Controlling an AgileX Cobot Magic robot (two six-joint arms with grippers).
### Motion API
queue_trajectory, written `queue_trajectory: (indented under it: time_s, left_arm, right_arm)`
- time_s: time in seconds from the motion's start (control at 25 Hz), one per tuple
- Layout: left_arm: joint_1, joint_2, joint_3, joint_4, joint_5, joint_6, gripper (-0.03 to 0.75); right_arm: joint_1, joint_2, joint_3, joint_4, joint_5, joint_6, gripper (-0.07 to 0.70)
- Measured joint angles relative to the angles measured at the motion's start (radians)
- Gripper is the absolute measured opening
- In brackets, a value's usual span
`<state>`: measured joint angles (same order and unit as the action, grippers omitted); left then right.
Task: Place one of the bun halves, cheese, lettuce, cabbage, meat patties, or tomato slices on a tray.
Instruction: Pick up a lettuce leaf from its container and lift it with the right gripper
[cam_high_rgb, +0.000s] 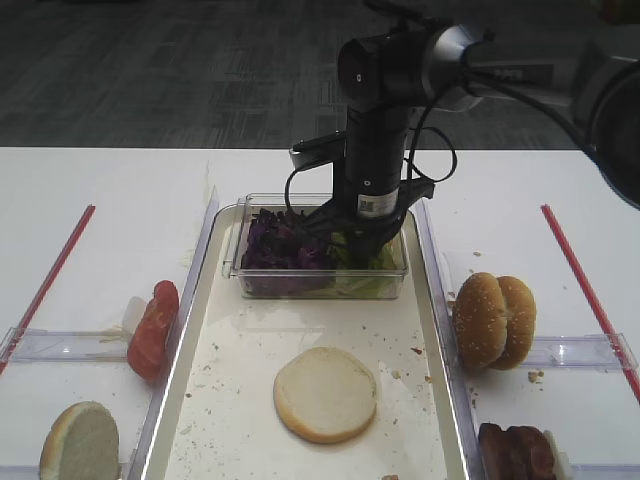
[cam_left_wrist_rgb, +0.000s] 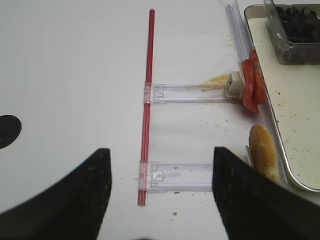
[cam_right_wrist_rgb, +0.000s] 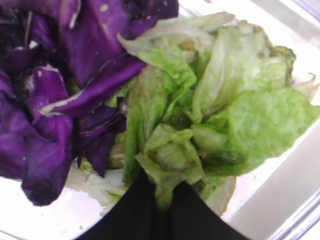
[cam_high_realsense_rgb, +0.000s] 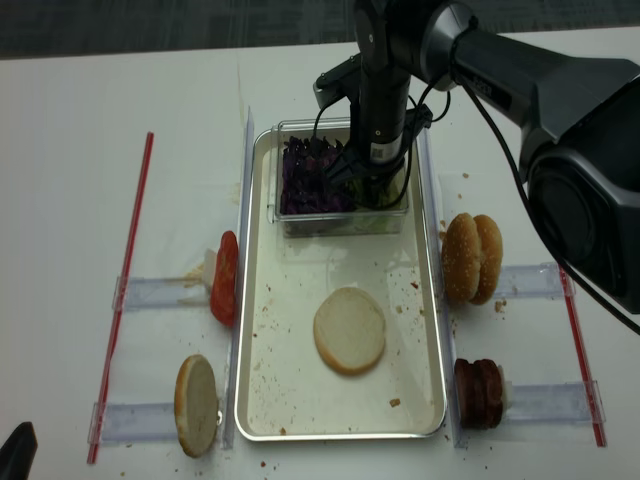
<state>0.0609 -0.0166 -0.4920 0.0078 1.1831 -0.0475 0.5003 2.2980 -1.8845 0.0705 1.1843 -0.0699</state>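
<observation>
My right gripper (cam_high_rgb: 355, 236) reaches down into a clear plastic box (cam_high_rgb: 320, 285) at the tray's far end and is shut on a fold of light green lettuce (cam_right_wrist_rgb: 220, 115), pinched between its black fingertips (cam_right_wrist_rgb: 135, 210). Purple cabbage (cam_right_wrist_rgb: 55, 100) fills the box's left half. One bun half (cam_high_rgb: 325, 393) lies cut face up on the metal tray (cam_high_rgb: 250, 340). My left gripper (cam_left_wrist_rgb: 160, 170) hangs open over bare table left of the tray, holding nothing. No cheese is in view.
Tomato slices (cam_high_rgb: 152, 328) and a bun half (cam_high_rgb: 80, 442) stand in clear holders left of the tray. Bun halves (cam_high_rgb: 493, 320) and meat patties (cam_high_rgb: 515, 450) stand on its right. Red strips (cam_high_rgb: 50, 275) run along both sides of the table.
</observation>
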Motion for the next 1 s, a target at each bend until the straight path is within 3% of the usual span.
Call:
queue_trajectory:
  time_s: [0.32, 0.68, 1.0]
  left_arm:
    - [0.000, 0.000, 0.000, 0.000, 0.000, 0.000, 0.437]
    - [0.000, 0.000, 0.000, 0.000, 0.000, 0.000, 0.435]
    - [0.000, 0.000, 0.000, 0.000, 0.000, 0.000, 0.435]
  right_arm:
    - [0.000, -0.002, -0.005, -0.013, 0.007, 0.003, 0.044]
    - [0.000, -0.076, -0.146, -0.011, 0.039, 0.014, 0.043]
    - [0.000, -0.129, -0.150, -0.003, 0.050, 0.016, 0.043]
